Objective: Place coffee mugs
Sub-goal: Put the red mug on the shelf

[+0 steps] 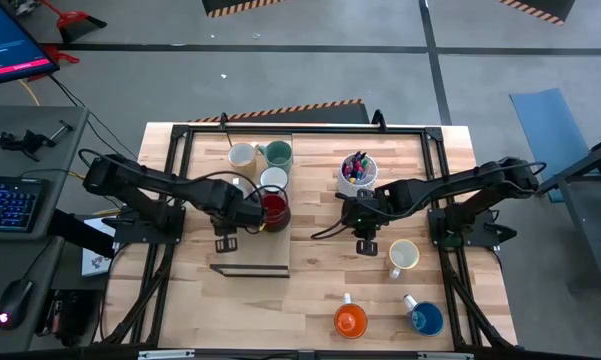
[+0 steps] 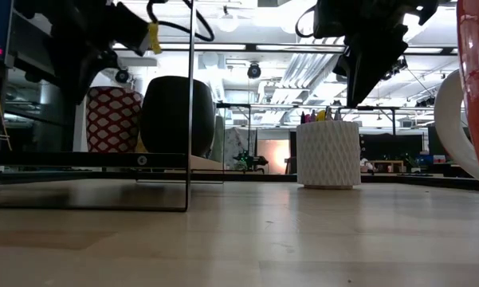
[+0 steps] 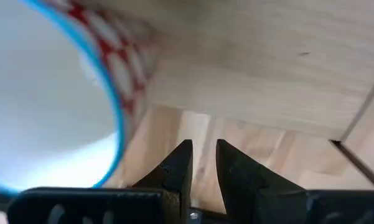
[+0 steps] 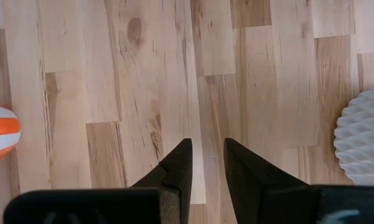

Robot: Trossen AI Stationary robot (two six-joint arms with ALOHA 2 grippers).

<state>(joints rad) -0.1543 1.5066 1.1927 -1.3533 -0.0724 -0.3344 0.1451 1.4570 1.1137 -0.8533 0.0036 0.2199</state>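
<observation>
From above, the wooden table (image 1: 310, 290) carries a cluster of mugs at its far left-centre: a cream mug (image 1: 242, 156), a teal green mug (image 1: 278, 153), a white mug (image 1: 273, 179) and a dark red mug (image 1: 275, 208), all standing on or by a thin black wire frame (image 1: 252, 268). The left gripper (image 1: 242, 213) sits just beside the dark red mug; the right gripper (image 1: 365, 215) hangs over bare wood near the white pen cup (image 1: 357, 175). Nearer the front edge stand another cream mug (image 1: 404, 256), an orange mug (image 1: 350, 320) and a blue mug (image 1: 425, 318), well apart from the far cluster. The left wrist view adds what the overhead cannot: the fingers (image 3: 177, 171) are nearly together with a narrow gap, holding nothing, and right beside them stands a mug (image 3: 56, 106) with a red-and-white patterned outside, a blue rim and a white inside. The right wrist view shows that gripper (image 4: 204, 165) likewise almost closed and empty, above bare planks, with the textured wall of the pen cup at one edge and a sliver of an orange-and-white mug (image 4: 1, 130) at the other. The low view alone shows the patterned mug (image 2: 113, 119) and a dark rounded mug (image 2: 178, 115) side by side, raised on the frame's shelf.
</observation>
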